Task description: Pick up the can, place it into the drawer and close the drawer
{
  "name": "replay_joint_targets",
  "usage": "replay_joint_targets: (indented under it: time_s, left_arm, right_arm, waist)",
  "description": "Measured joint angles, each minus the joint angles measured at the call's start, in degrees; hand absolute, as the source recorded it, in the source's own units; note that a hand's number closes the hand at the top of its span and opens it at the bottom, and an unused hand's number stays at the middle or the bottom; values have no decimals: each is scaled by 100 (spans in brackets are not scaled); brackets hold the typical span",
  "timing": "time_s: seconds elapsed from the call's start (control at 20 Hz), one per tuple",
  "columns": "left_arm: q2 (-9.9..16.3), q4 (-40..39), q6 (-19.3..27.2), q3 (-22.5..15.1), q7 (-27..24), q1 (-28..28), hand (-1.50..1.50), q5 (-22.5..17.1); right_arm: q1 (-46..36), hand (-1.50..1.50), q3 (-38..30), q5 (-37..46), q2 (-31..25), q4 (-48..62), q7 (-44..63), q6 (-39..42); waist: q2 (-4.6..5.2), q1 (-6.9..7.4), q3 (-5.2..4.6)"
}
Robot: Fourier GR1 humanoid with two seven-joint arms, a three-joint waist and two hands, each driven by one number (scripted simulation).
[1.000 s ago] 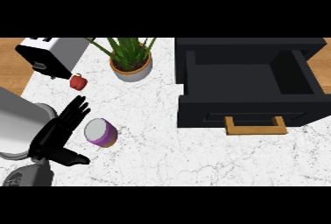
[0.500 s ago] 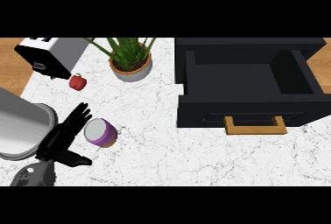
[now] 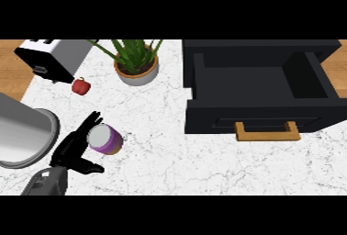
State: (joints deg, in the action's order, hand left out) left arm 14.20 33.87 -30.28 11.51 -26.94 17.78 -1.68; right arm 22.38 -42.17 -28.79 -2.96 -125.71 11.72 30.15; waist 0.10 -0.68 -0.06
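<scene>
Probably kitchen: marble counter (image 3: 203,156), toaster (image 3: 53,57).

— What sits beyond the hand (image 3: 71,149)?
— A red pepper (image 3: 81,86), a toaster (image 3: 53,57) farther up, a potted plant (image 3: 137,64) up-right.
— And just left?
— A grey pot (image 3: 24,137) on the marble worktop (image 3: 169,156).

can (image 3: 105,139): 1 | drawer (image 3: 261,92): 1 | potted plant (image 3: 137,62): 1 | toaster (image 3: 53,57): 1 | red pepper, perhaps (image 3: 81,86): 1
</scene>
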Motion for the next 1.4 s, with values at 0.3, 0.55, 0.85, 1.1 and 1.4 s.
replay_joint_targets:
  time_s: [0.3, 0.55, 0.85, 1.1, 1.4]
  left_arm:
    - [-106, -812, 10, 42, -316, 411, -150, 74]
    - [-93, -1141, -135, 152, -317, 645, 150, -56]
    - [-193, -1179, -533, 95, 0, 829, 150, -172]
    - [-336, -979, -714, 37, 104, 961, 150, -271]
    - [-653, -134, -641, 44, 463, 907, 150, -609]
  right_arm:
    - [72, -150, -250, -369, -71, -30, 168, 107]
    - [19, -150, -141, -215, 114, -180, 228, 122]
    - [110, -150, -156, -310, 163, -282, 336, 151]
    - [51, -150, -140, -273, 229, -212, 330, 153]
    - [202, -150, -200, -349, 243, -254, 280, 121]
  waist:
    - [0, -13, -1]
    - [2, -7, 0]
    - [-7, 5, 4]
    - [-9, 13, 3]
    - [-37, 73, 10]
